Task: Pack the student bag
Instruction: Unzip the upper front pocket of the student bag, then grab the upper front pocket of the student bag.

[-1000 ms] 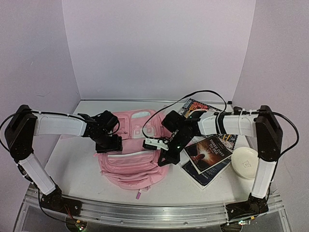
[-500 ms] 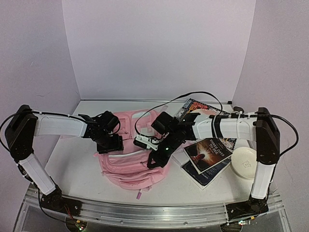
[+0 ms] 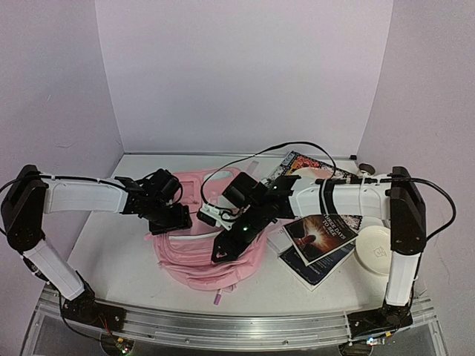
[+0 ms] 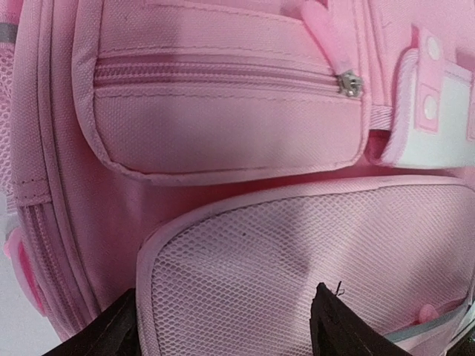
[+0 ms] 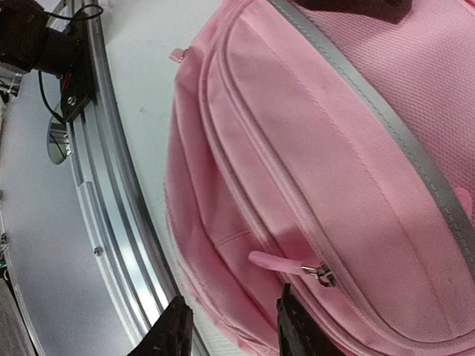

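Observation:
The student bag lies flat in the middle of the table, pale pink with zip pockets. My left gripper is at its left upper edge. In the left wrist view that gripper is open, its fingertips wide apart over the bag's mesh panel. My right gripper is over the bag's front. In the right wrist view it is open, and a pink zip pull lies free on the fabric just above one fingertip.
Two books lie right of the bag, with a patterned magazine behind them and a white round object at the far right. An aluminium rail runs along the near table edge. Walls enclose the back and sides.
My right gripper moved left and forward across the bag's front, dragging the fabric with it, then opened and let go of the zip pull. The left gripper barely moved.

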Available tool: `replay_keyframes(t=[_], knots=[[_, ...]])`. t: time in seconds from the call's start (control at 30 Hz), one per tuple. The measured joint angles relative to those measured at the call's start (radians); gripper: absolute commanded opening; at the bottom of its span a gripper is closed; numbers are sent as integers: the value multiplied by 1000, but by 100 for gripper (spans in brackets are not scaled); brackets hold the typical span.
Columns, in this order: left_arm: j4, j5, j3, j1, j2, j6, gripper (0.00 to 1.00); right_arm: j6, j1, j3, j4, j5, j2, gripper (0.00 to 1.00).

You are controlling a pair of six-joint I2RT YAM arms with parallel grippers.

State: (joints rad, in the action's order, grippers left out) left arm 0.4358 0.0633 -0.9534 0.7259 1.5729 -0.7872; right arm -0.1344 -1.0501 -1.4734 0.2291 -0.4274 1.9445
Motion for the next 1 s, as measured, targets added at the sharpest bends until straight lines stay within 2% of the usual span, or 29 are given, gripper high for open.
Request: replay_keyframes(t=[0.13,0.4,0.53,0.7,0.87,1.0], knots=[[10,22,0,18,-48,7,77,-31,12,4,-1,89,-8,60],[82,97,-2,100,-129,10,76,-136,93,71,-22,229,-110,68],[116,128,-2,131,-154,3,77,-237,140,135,-47,259,-163,67],[145,172,-2,146,-190,-15,76,-367,189,224,-100,249,-190,61],[167,180,-7,148,-199,-26,73,-449,202,261,-153,220,-190,53],[171,179,-23,190,-196,-30,71,-483,206,265,-197,187,-186,49]])
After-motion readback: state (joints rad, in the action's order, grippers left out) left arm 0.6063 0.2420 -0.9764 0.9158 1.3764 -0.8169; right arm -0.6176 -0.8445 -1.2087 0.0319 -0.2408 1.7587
